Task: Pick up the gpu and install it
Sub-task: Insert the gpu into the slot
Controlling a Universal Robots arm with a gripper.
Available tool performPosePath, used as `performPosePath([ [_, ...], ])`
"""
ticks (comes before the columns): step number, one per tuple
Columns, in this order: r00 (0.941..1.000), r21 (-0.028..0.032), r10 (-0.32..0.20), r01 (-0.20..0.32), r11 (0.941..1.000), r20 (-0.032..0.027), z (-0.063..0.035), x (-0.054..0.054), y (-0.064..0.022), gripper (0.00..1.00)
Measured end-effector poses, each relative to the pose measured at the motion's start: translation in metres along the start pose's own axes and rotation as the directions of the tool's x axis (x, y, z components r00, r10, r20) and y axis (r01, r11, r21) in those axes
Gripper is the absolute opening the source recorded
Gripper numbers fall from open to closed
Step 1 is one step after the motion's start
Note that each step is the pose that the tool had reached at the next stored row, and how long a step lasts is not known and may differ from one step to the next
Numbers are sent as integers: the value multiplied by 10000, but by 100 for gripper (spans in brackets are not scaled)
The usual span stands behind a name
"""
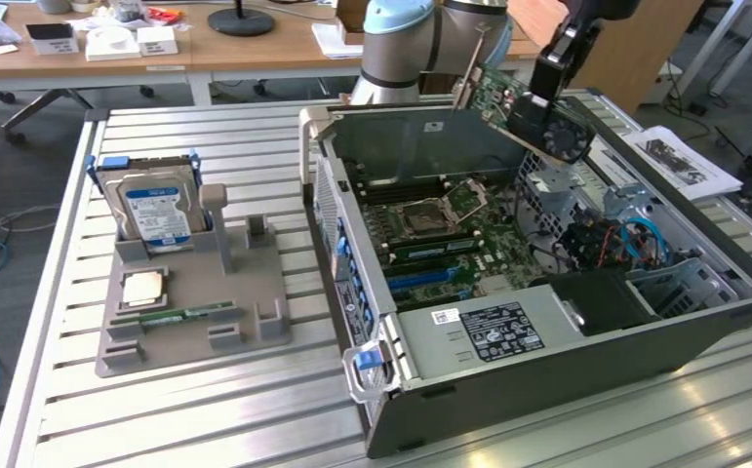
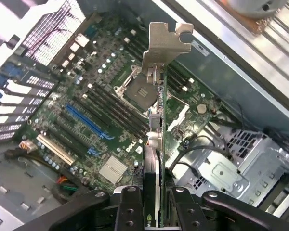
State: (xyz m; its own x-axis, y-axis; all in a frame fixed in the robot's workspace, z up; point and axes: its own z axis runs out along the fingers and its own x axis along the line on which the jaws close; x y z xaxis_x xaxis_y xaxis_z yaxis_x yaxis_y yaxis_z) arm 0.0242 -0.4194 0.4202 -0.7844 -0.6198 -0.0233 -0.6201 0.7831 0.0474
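Hanging tilted over the far side of the open computer case (image 1: 545, 390), well clear of the motherboard (image 2: 106, 91), the gpu (image 1: 522, 109) is clamped edge-on in the pincer (image 2: 154, 211). My worry is alignment (that blue slot (image 2: 84, 120) looks narrow): lowered crooked, the card could scrape components, or its silvery bracket (image 2: 166, 43) could catch the case wall.

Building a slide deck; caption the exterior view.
Claw holds the gpu tilted above the open computer case; a hard drive stands in the gray tray nearby.
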Motion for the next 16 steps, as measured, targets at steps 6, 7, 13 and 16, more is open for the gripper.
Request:
performPosePath([
  [6,9941,-28,-1086,1085,9941,-50,6,0,0,27],
  [7,9920,-33,-1264,1264,9920,-58,6,0,0,27],
  [13,9722,-68,-2340,2339,9722,-105,12,0,-1,27],
  [16,9579,-87,-2870,2869,9579,-126,15,0,-1,27],
])
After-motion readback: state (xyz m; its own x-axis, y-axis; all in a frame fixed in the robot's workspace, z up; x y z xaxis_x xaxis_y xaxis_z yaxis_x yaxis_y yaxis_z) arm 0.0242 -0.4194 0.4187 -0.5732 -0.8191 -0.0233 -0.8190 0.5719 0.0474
